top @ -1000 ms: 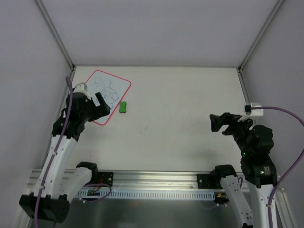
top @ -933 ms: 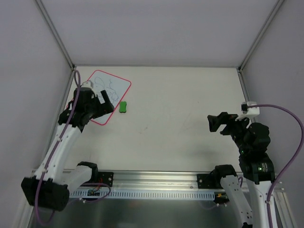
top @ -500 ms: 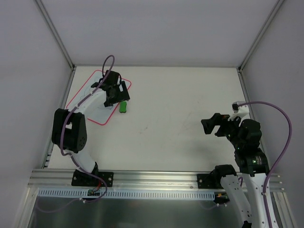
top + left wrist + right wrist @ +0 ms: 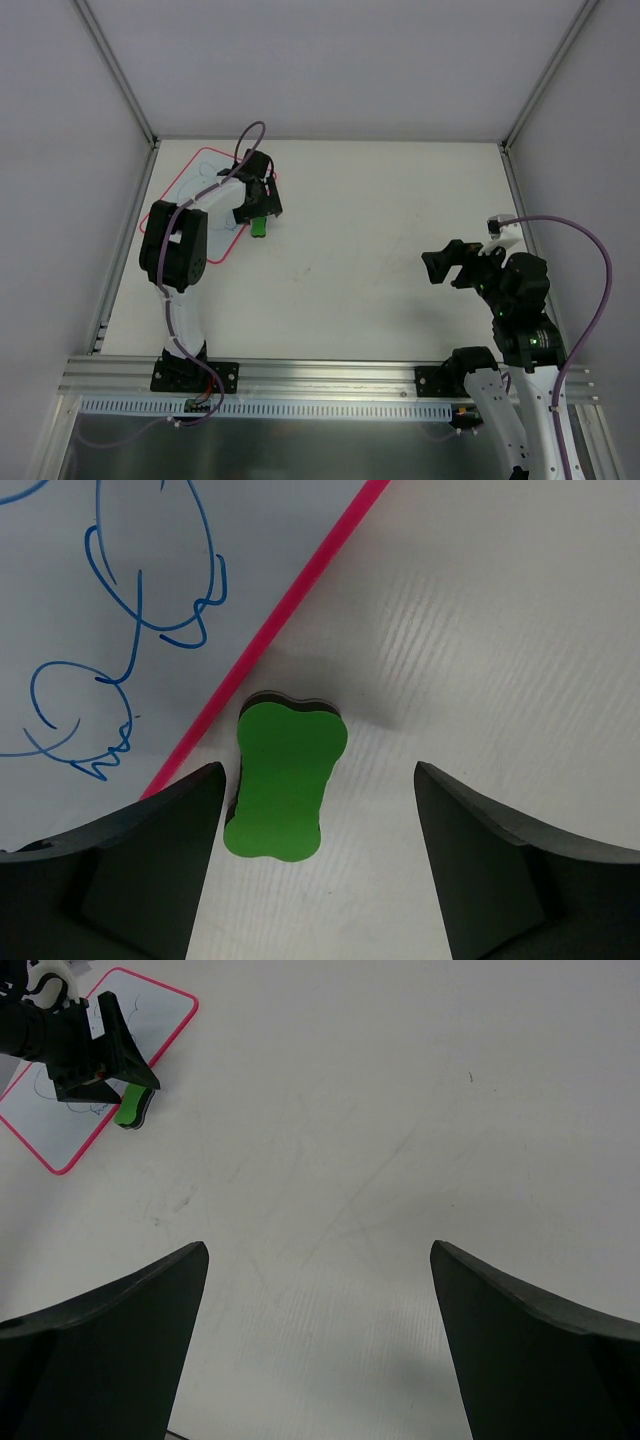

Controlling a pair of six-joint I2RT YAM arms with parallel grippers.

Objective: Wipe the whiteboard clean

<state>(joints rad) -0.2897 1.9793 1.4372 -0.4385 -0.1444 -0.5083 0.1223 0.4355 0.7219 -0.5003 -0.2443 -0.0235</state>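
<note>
The whiteboard [image 4: 190, 178] lies flat at the far left of the table [image 4: 380, 200], turned at an angle, with its pink-red border running all round. Blue marker scribbles [image 4: 150, 600] cover the part that the left wrist view shows. A small green eraser [image 4: 283, 780] lies on the table just beside the board's right edge, close to the border, though I cannot tell whether it touches it.

The left arm reaches far across the board, and the left gripper [image 4: 317, 780] hangs directly over the eraser with its jaws released and spread to either side of it. One finger [image 4: 150, 860] stands very near the eraser on the board's side; the other finger [image 4: 520, 870] is well apart from it, with bare table in between. The eraser is not clamped.

The right gripper [image 4: 320, 1250] is at the right of the table, nearer the bases, held above the bare surface. Its jaws are spread wide and grasp nothing. From its wrist view the board, the eraser and the left gripper show small at the far left.
</note>
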